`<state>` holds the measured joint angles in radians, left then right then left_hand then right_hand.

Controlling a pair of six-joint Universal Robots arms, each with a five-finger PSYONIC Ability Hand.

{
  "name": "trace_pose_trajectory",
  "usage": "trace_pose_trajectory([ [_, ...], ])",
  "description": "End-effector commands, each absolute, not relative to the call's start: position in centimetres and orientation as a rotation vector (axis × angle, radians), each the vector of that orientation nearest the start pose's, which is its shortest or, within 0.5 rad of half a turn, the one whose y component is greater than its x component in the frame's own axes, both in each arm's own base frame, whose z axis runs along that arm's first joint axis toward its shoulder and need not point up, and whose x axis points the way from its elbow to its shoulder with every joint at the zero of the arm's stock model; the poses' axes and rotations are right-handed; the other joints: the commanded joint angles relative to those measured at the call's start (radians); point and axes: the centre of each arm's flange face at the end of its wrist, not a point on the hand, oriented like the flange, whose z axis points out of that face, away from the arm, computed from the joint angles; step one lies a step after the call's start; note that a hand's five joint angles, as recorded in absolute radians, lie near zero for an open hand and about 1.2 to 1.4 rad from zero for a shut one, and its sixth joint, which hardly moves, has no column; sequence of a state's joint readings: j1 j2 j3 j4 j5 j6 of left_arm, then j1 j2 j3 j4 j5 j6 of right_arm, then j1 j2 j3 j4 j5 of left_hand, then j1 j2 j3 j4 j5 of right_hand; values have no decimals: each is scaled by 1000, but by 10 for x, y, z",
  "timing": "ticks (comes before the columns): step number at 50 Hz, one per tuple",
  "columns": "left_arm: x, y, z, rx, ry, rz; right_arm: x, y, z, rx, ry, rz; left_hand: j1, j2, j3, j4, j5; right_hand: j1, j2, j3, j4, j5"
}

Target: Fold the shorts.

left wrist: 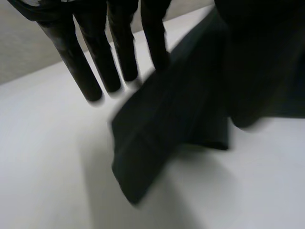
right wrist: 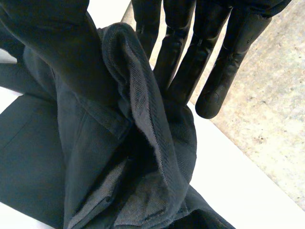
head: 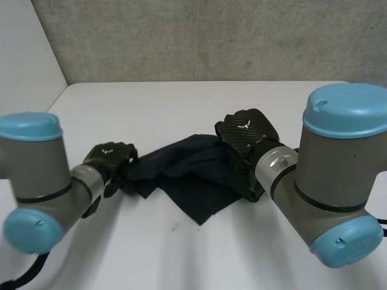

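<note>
My left robot hand pinches one end of the dark shorts between thumb and straight fingers. My right robot hand grips the other end, where the thumb presses a bunched fold of cloth against the fingers. The shorts stretch between the two and sag toward the white bench. Each hand's back bears a small white mark, too small to read.
</note>
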<state>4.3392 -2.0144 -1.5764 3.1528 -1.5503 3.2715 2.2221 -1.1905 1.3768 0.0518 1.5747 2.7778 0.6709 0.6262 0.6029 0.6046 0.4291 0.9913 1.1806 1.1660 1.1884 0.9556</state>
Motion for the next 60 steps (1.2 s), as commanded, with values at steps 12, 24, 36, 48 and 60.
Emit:
trace_pose_trajectory([
  [12, -257, -259, 308, 685, 2385, -2214, 286, -220, 335, -1366, 1942, -2247, 725, 770, 793, 792, 793, 405, 216, 230, 208, 266],
  [24, -262, -216, 295, 863, 2524, -2071, 264, -232, 313, -1487, 2212, -1823, 725, 770, 793, 792, 793, 405, 216, 230, 208, 266],
  [36, -323, -280, 237, 1032, 2323, -1934, 278, -298, 255, -1383, 2276, -1752, 725, 770, 793, 792, 793, 405, 216, 230, 208, 266],
  [48, -331, -302, 463, 324, 1289, -2938, 290, -339, 435, -703, 1227, -2960, 725, 770, 793, 792, 793, 405, 216, 230, 208, 266],
  [60, -307, -291, 426, 360, 1399, -2841, 289, -330, 409, -762, 1329, -2875, 725, 770, 793, 792, 793, 405, 216, 230, 208, 266],
])
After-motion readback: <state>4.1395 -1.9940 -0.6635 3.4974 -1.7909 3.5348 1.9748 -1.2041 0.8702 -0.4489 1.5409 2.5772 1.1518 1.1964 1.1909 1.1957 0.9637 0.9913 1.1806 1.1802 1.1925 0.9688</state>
